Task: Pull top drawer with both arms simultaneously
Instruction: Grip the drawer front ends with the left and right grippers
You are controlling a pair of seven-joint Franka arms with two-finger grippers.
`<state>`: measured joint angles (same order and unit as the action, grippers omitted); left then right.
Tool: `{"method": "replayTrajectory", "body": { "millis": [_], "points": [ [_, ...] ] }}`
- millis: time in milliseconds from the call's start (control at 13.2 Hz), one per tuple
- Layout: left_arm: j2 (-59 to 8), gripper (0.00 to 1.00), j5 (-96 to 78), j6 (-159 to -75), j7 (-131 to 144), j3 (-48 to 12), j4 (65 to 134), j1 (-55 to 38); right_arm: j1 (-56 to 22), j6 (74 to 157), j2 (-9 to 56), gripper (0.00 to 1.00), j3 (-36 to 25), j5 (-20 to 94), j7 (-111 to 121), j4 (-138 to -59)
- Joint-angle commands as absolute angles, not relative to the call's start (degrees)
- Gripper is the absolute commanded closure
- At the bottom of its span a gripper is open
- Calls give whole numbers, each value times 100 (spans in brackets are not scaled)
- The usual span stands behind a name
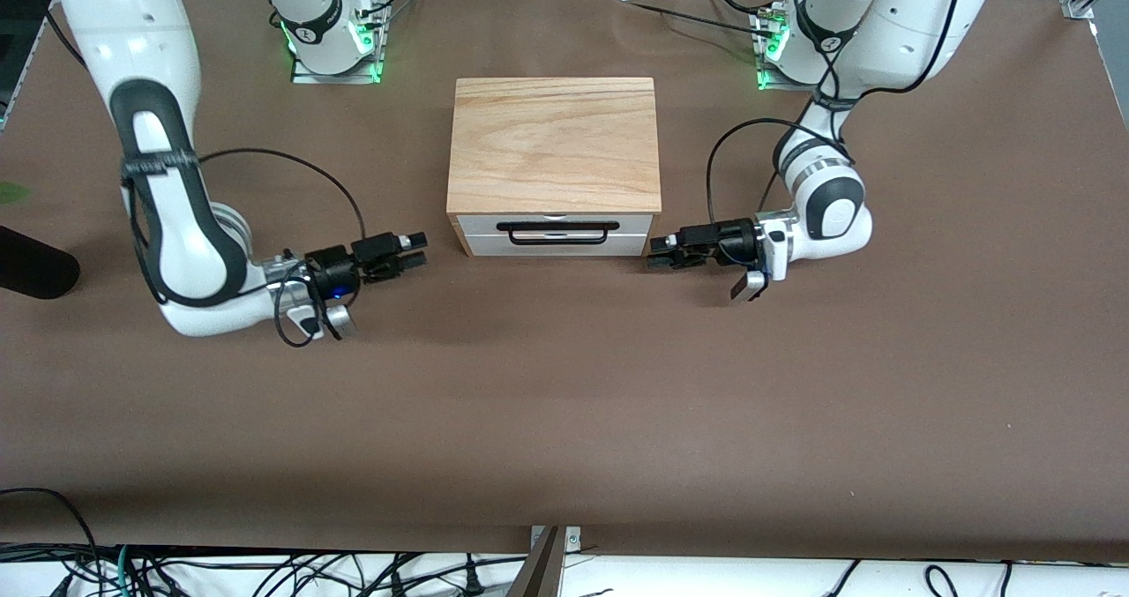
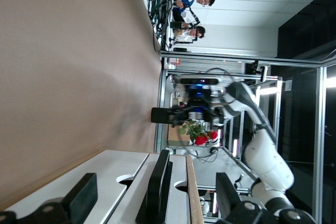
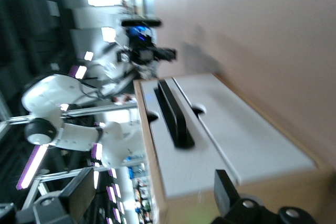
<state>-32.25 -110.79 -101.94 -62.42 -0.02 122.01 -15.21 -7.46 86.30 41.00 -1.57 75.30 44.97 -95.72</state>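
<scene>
Both hands flanked the closed top drawer, touching nothing.

The top drawer (image 1: 554, 233) sat shut in the oak cabinet (image 1: 554, 145) on the brown table (image 1: 564, 421). The left hand (image 1: 660, 250) and right hand (image 1: 414, 253) hovered beside the cabinet's ends, fingers spread, holding nothing, clear of the black handle (image 1: 556, 231).

Left pincer (image 2: 152, 205), fingers apart, faces the top drawer's (image 2: 113, 174) black handle (image 2: 157, 184).
</scene>
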Motion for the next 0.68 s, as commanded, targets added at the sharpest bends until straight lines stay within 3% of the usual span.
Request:
{"method": "replayTrajectory", "body": {
  "millis": [0, 226, 377, 604],
  "points": [
    [-3313, 9, -11486, -10098, -6390, -52, 12094, -1722, -1159, 8893, 4298, 0, -167, 8513, 5105, -9728],
    [-3287, 18, -11602, -10195, -6390, -167, 12094, -1854, -1572, 9290, 4298, 0, -167, 9218, 5527, -9940],
    [-3287, 44, -11593, -10265, -6494, -167, 12103, -1951, -1704, 9299, 4289, 0, -167, 9404, 5695, -10089],
    [-3296, 44, -11593, -10371, -6688, -219, 12111, -2030, -1819, 9369, 4289, 2, -167, 9439, 6229, -10344]
  ]
}}
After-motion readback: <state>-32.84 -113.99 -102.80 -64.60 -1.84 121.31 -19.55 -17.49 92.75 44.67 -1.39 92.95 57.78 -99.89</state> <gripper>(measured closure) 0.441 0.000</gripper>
